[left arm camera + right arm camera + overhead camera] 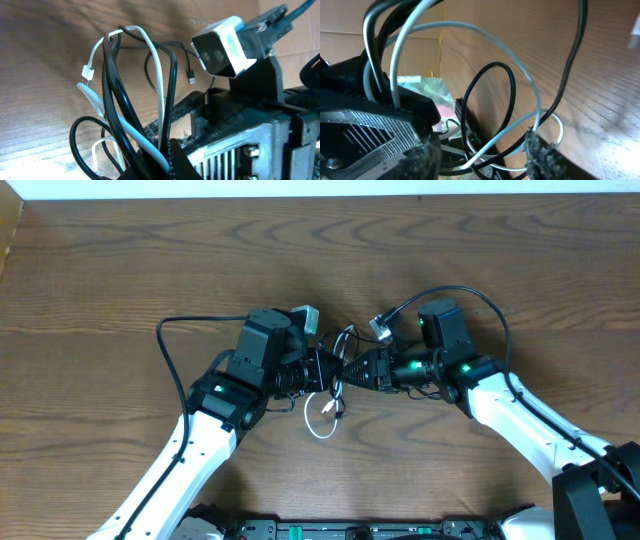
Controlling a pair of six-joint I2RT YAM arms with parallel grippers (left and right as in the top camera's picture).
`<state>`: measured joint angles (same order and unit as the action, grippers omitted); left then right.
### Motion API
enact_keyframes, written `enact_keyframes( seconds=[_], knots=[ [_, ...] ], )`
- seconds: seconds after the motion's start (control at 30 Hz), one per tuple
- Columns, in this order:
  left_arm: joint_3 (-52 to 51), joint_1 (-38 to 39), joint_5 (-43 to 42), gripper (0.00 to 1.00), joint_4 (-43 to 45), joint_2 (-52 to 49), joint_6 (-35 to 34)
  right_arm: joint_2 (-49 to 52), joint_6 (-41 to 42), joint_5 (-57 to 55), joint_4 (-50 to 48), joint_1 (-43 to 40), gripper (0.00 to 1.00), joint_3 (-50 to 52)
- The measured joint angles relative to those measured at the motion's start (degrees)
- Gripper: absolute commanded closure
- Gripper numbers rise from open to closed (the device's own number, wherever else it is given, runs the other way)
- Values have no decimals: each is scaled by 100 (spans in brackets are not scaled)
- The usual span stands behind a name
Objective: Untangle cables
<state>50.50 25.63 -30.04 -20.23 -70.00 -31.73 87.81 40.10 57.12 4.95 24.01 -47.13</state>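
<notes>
Your left gripper (325,370) meets your right gripper (350,370) at the middle of the brown wood-grain table (120,270), tips almost touching, with the tangle of cables (125,107) between them. In the left wrist view the left gripper's jaws sit narrow on the tangle, and several strands rise out of them in a tight sheaf. The right gripper's jaws are about half open; its wrist view shows two rough dark fingers (545,155) with strands looping between them.

The thin white cable (161,95) arches up and over from the left gripper and ends in a small white flat plug (88,74) hanging to the left. The thin black cable (173,80) climbs beside it, crossing it near the top, and a small black plug (191,76) dangles to the right.

From overhead, a loop of the white cable (318,425) hangs in the air on the near side of the two grippers. The right arm's white box-shaped wrist camera (220,47) sits close behind the tangle.
</notes>
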Motion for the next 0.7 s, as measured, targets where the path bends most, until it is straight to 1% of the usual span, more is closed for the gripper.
enact_keyframes(
  seconds=[0.1, 0.2, 0.3, 0.37, 0.4, 0.43, 0.6, 0.7],
  knots=[
    [0, 0, -70, 92, 247, 0, -2, 0, 85, 20, 7, 72, 61, 0],
    [0, 0, -205, 92, 514, 0, -7, 0, 133, 20, 11, 136, 69, 0],
    [0, 0, -291, 92, 546, 0, -17, 0, 149, 26, 11, 162, 80, 0],
    [0, 0, -310, 92, 542, 0, -17, 0, 164, 31, 9, 164, 90, 0],
    [0, 0, -313, 92, 542, 0, -17, 0, 149, 26, 2, 164, 97, 0],
    [0, 0, -319, 92, 535, 0, -17, 0, 151, 22, 9, 164, 99, 0],
    [0, 0, -326, 92, 455, 0, -17, 0, 107, -15, 79, 164, 99, -2],
    [0, 0, -323, 92, 284, -4, 11, 0, -101, -256, 588, 164, 99, -7]
  ],
)
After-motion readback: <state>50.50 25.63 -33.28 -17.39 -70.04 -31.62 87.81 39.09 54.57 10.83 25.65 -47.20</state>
